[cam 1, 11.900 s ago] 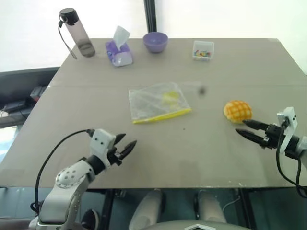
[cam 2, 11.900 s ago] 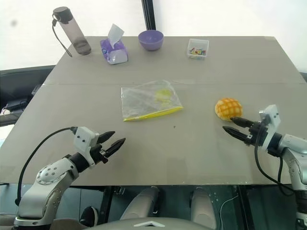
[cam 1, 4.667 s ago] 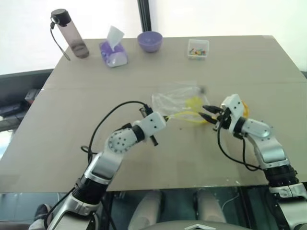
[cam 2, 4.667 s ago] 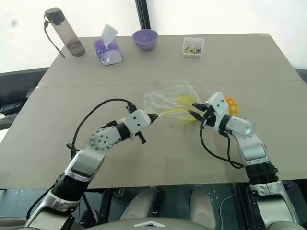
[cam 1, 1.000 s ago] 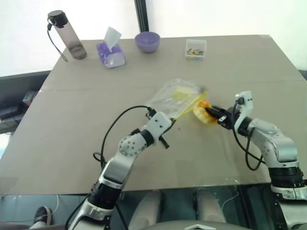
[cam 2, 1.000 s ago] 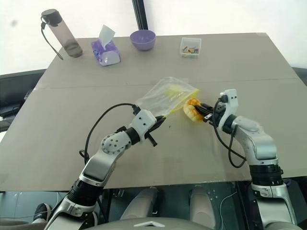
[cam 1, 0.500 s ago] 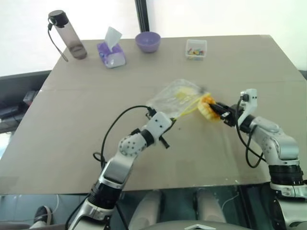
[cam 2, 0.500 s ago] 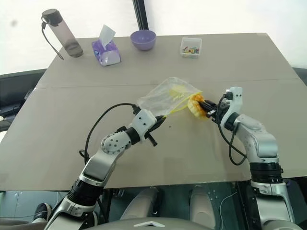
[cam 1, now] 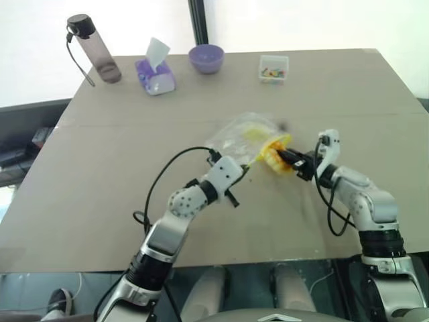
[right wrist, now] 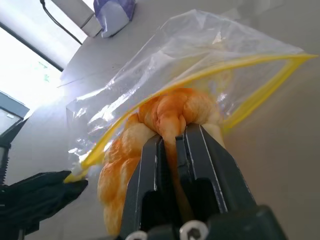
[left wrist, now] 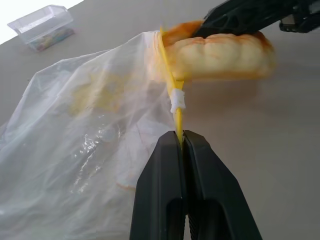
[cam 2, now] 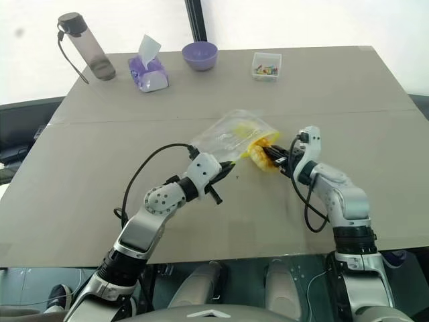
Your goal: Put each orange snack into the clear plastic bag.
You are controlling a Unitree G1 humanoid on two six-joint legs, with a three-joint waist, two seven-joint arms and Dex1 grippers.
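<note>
Right wrist view puts you behind the right gripper, its 2 black fingers clamped on the orange snack, which bulges squashed at their tips. The snack sits at the mouth of the clear plastic bag, its front end between the 2 sides of the yellow seal strip, the rear part outside in the fingers.

In the left wrist view, your left gripper is pinched shut on the seal strip at the corner of the bag, holding the mouth edge raised. The snack lies just beyond that strip, with the right gripper's dark fingers on it.

From the left eye view, you see the 2 arms meeting near the middle of the grey-brown table: the left gripper reaches in from the left, the right gripper from the right, the snack between them and the bag slanting up and away behind.

Along the table's far edge stand a smoky water bottle with a black cap, a purple tissue pack, a purple bowl and a small clear box of colourful bits, all well apart from the bag.
</note>
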